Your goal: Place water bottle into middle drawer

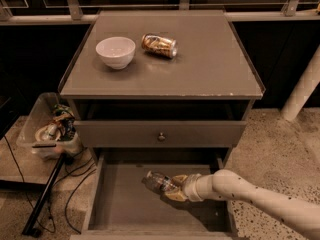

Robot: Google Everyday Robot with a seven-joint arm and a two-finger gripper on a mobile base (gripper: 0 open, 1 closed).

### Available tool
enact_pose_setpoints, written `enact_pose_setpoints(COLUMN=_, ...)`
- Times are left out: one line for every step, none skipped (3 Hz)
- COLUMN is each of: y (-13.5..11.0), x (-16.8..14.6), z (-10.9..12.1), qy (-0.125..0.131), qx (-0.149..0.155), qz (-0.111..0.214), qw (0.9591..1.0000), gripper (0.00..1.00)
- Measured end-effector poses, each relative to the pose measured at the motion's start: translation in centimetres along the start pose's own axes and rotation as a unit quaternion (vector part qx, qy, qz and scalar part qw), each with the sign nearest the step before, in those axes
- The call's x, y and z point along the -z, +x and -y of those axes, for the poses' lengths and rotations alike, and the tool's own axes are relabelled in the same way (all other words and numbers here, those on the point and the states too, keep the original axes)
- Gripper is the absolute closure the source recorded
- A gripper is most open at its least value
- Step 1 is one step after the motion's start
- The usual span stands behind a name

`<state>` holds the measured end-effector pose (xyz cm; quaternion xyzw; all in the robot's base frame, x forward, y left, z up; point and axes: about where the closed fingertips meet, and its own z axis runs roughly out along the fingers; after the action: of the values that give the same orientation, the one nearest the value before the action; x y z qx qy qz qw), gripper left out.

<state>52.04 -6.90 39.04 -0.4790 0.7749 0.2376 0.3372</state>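
Note:
The water bottle is a small clear bottle lying tilted, its cap end pointing left, just above the floor of the open middle drawer. My gripper reaches in from the right on a cream arm and is shut on the bottle's right end. The bottle sits over the middle of the drawer floor. I cannot tell whether it touches the floor.
A white bowl and a gold-brown can lie on the cabinet top. The shut drawer front with a round knob hangs just above the open drawer. A plastic bin of clutter, cables and a black stand stand at the left. A white post is at the right.

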Motion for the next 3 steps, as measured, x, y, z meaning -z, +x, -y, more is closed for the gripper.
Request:
enact_pose_setpoints(y=0.01, x=0.0, z=0.0, qy=0.0, qx=0.0, qz=0.0, qw=1.0, gripper=0.82)
enact_pose_setpoints(y=0.01, x=0.0, z=0.0, qy=0.0, qx=0.0, qz=0.0, qw=1.0, gripper=0.59)
enact_pose_setpoints(y=0.0, x=0.0, z=-0.01, qy=0.0, qx=0.0, qz=0.0, qw=1.0, gripper=0.36)
